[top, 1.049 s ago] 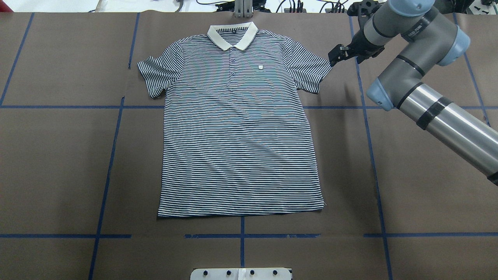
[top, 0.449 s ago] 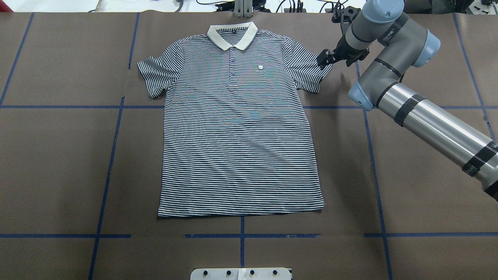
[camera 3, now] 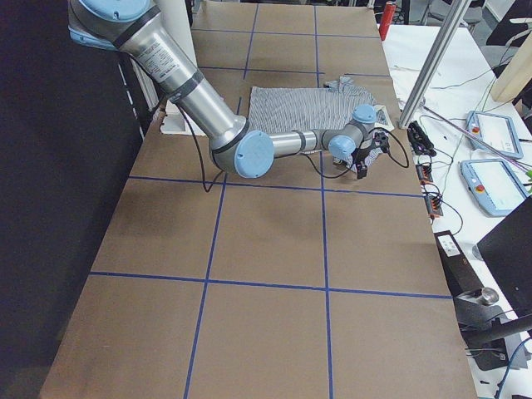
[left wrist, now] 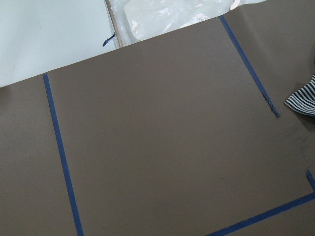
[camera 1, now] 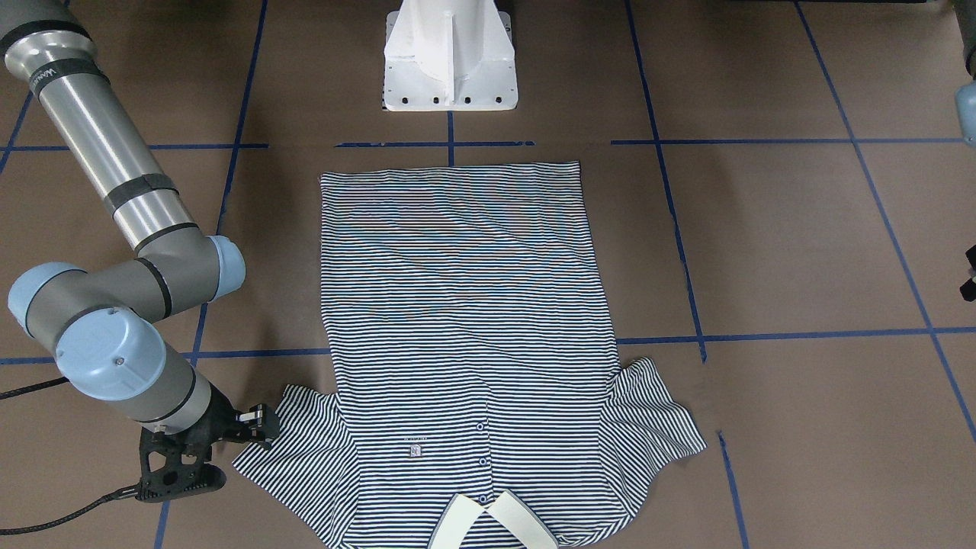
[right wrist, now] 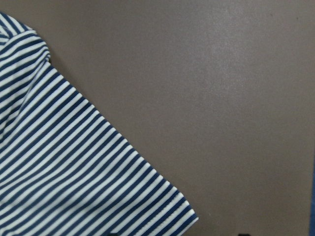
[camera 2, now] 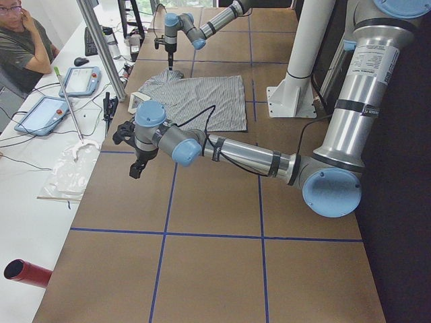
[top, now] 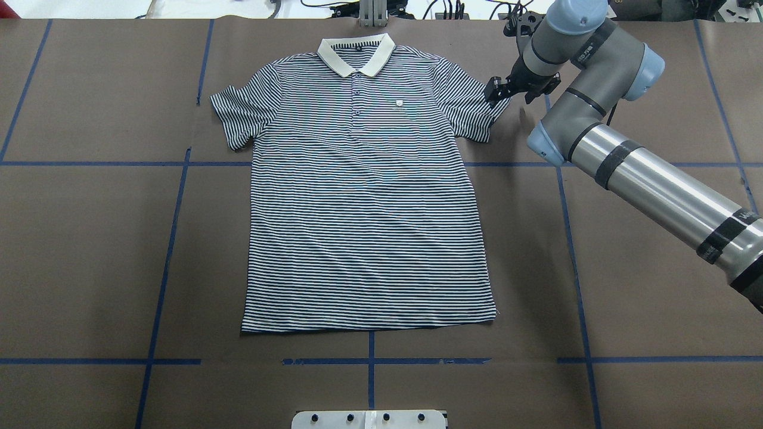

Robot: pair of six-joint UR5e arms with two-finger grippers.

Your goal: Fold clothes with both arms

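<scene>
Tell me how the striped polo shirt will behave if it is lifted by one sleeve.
Probably floppy: the polo shirt lies flat with soft ripples, so it should drape and trail from the sleeve. Likely light for its size, since the fabric looks thin. Its white collar looks stiffer and may hold its shape.

Wide bare table (top: 89,250) left of the polo shirt (top: 363,208), plus a strip between its hem and the white pedestal base (camera 1: 450,61). Crowded at the right sleeve: right tool (top: 496,90) at the sleeve's outer edge, right arm (top: 644,179) slanting across the table behind it. Left tool (camera 2: 137,165) hanging over bare table, well apart from the left sleeve.
</scene>
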